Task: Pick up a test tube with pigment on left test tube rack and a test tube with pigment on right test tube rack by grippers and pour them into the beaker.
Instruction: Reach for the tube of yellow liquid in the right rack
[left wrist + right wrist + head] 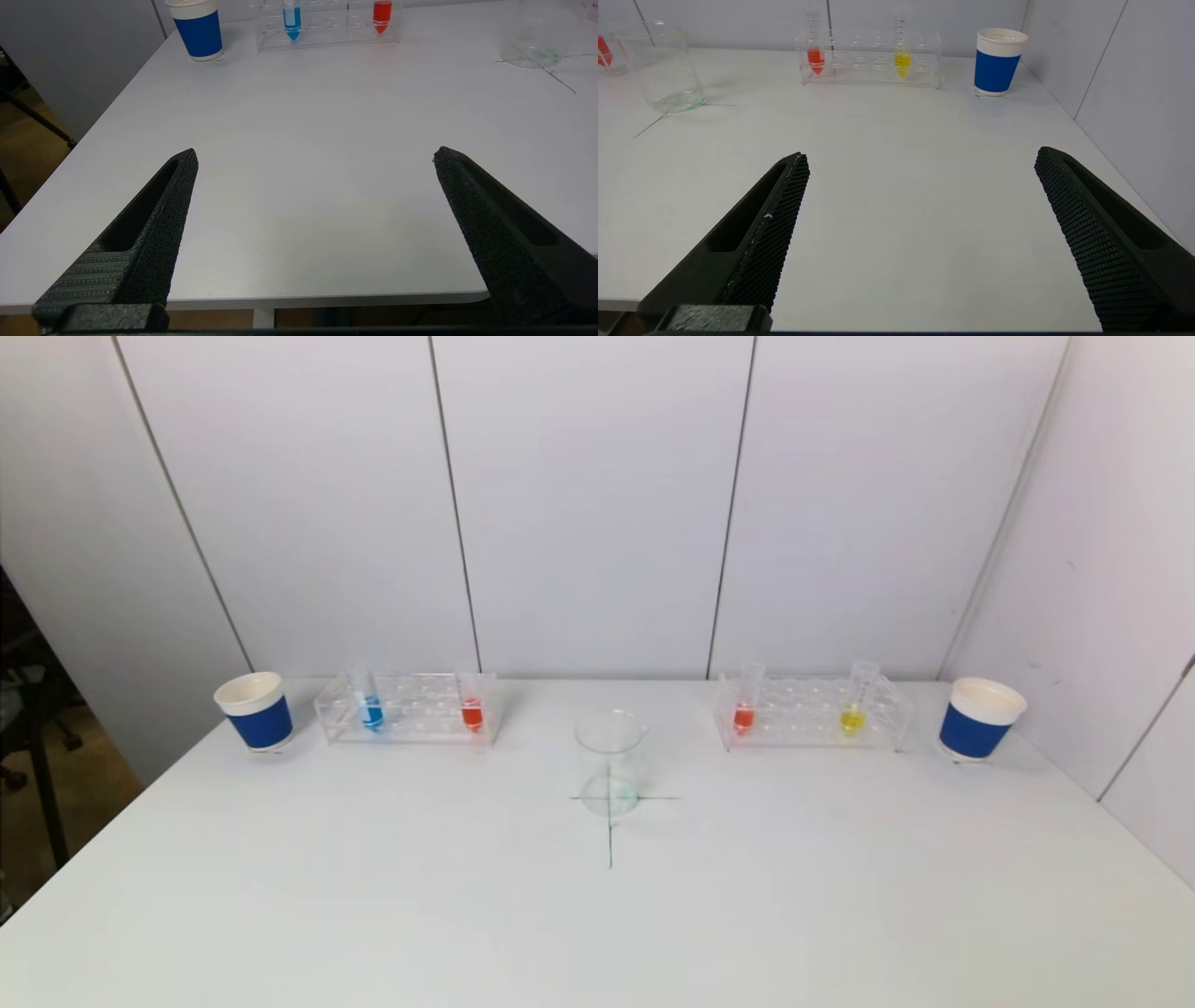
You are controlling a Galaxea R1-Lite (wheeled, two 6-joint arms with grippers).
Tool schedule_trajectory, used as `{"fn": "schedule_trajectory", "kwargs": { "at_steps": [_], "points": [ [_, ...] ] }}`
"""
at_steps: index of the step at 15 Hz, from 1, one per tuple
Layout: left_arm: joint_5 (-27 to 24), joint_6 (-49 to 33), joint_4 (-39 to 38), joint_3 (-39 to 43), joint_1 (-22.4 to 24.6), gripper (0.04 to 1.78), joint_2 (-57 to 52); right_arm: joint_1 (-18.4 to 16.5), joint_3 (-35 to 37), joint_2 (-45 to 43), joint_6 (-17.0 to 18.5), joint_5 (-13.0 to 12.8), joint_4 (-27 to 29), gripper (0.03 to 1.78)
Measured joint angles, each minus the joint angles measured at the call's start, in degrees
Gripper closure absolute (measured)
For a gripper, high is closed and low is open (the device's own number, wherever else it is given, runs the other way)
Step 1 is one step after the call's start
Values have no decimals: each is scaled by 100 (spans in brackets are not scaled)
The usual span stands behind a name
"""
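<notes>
A clear left rack [408, 708] at the table's back left holds a blue-pigment tube [370, 709] and a red-pigment tube [472, 712]. A clear right rack [810, 713] holds a red-pigment tube [744, 714] and a yellow-pigment tube [852, 717]. A glass beaker [610, 763] stands between them on a drawn cross. Neither gripper shows in the head view. My left gripper [315, 156] is open and empty near the table's front edge, far from the blue tube [292, 21] and red tube [381, 14]. My right gripper [920, 156] is open and empty, far from its red tube [816, 57] and yellow tube [902, 59].
A blue-and-white paper cup [255, 711] stands left of the left rack, another [980, 719] right of the right rack. Grey wall panels close the back and right side. The table's left edge [93, 135] drops to the floor.
</notes>
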Motion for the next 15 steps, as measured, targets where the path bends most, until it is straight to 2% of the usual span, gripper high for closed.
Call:
{"fn": "schedule_trajectory", "kwargs": {
  "at_steps": [5, 10, 15],
  "points": [
    [0, -2, 2, 0, 0, 6, 0, 0, -173, 2, -105, -98, 20, 5],
    [0, -2, 2, 0, 0, 6, 0, 0, -1231, 522, -94, -44, 201, 5],
    [1, 0, 2, 0, 0, 6, 0, 0, -2608, 1831, -39, -16, 127, 5]
  ]
}}
